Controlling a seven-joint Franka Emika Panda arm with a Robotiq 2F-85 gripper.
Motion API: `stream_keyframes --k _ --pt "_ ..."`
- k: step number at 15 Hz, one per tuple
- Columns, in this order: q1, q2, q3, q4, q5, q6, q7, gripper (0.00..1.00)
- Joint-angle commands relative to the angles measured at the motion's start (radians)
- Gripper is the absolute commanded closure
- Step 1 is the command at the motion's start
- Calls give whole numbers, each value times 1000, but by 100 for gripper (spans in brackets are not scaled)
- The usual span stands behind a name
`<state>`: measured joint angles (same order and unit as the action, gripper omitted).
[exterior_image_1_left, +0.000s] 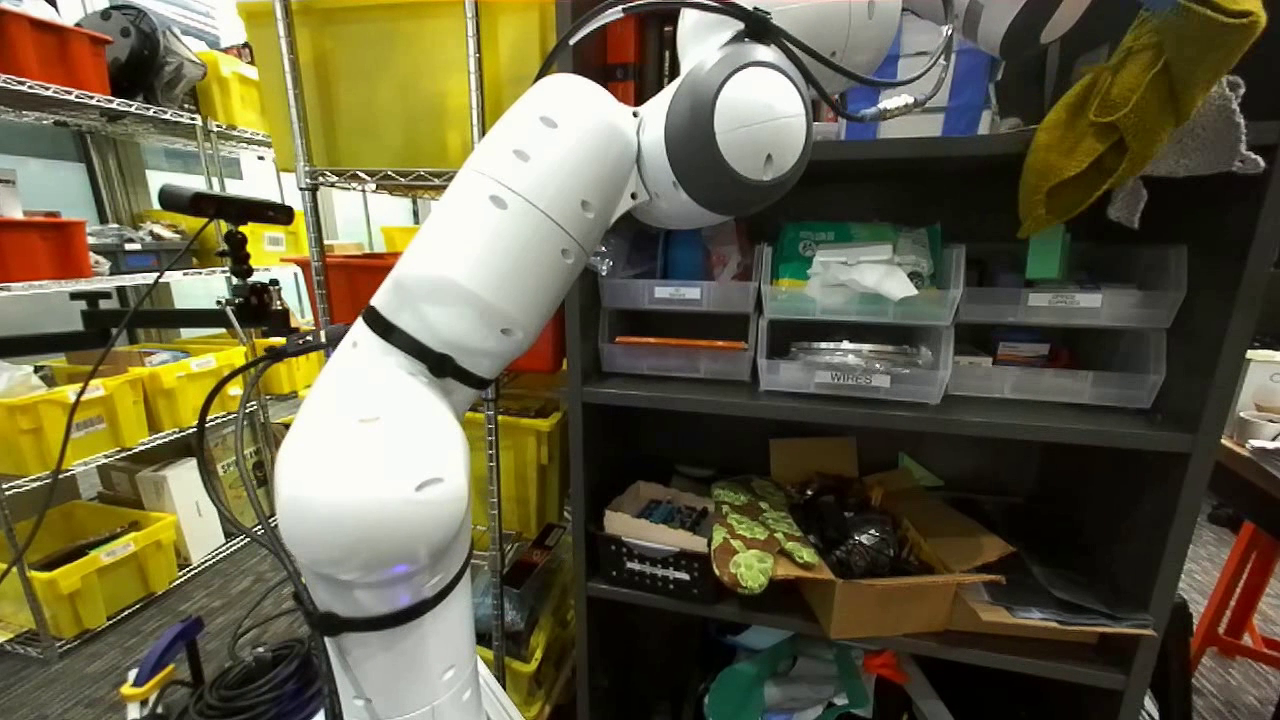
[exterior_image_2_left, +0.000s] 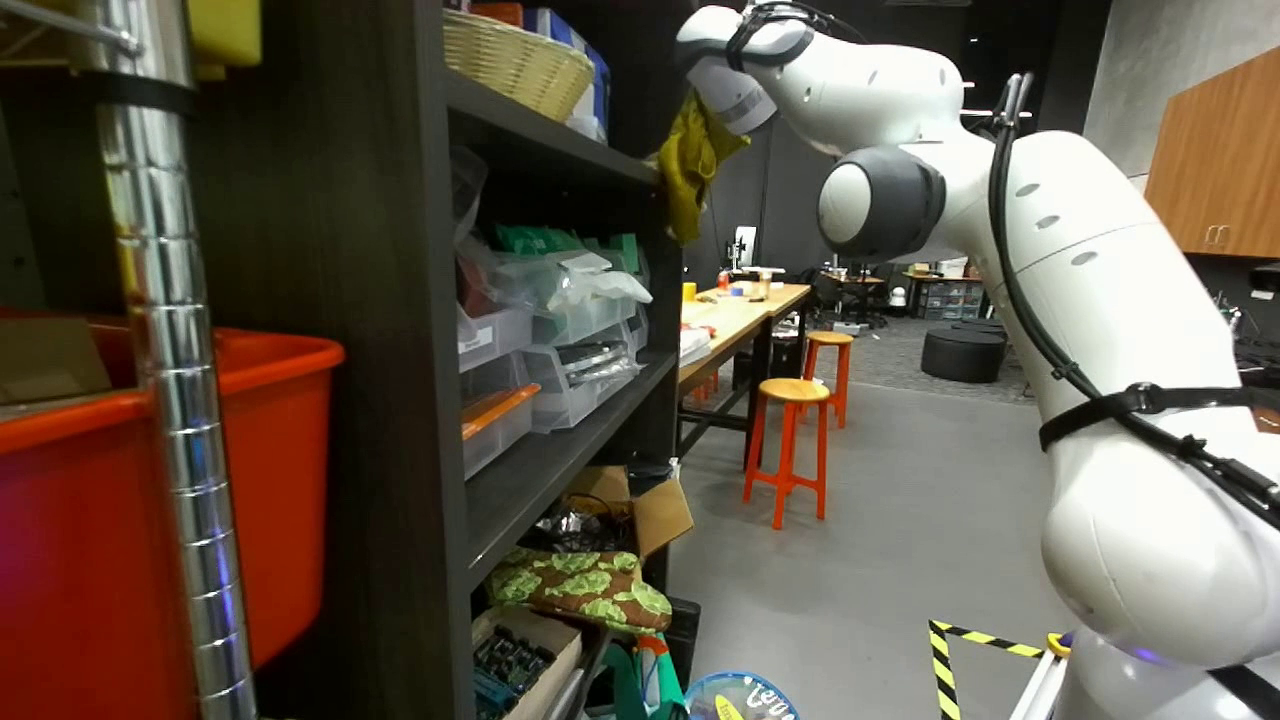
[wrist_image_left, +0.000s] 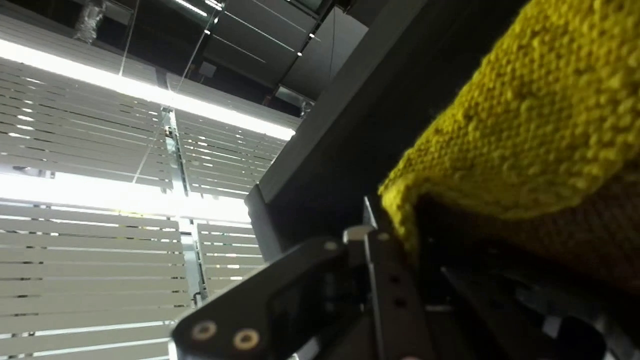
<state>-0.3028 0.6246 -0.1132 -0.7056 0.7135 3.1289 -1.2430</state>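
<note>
1. I'm watching a cluttered room remotely, a dark shelving unit (exterior_image_1_left: 575, 450) standing beside metal racks (exterior_image_1_left: 292, 90) that are bearing yellow and red bins (exterior_image_1_left: 390, 80)
2. Clear bins (exterior_image_1_left: 905, 383) are sitting on a middle shelf (exterior_image_1_left: 890, 412), a cardboard box (exterior_image_1_left: 890, 605) on the lower shelf (exterior_image_1_left: 720, 614)
3. The yellow cloth (wrist_image_left: 550, 110) is hanging near an upper shelf's (exterior_image_1_left: 920, 150) edge in both exterior views; a grey cloth (exterior_image_1_left: 1205, 145) is showing behind it in an exterior view
4. In my wrist view the cloth is spreading up and right from between the fingers (wrist_image_left: 392, 292)
5. My gripper (wrist_image_left: 412, 245) is pinching a fold at the cloth's edge, its jaws standing nearly together; one finger is lying in shadow, so I'm not reading the exact gap
</note>
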Motion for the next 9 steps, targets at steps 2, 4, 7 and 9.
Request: stream_keyframes --k 2,4,7,9 --pt "0 -55 27 -27 -57 -158 -146 99" --pt "13 -74 35 -33 -85 -226 -208 99" --pt "31 -99 42 -40 -117 -337 -275 99" --pt "43 -111 47 -36 -125 -391 -317 99"
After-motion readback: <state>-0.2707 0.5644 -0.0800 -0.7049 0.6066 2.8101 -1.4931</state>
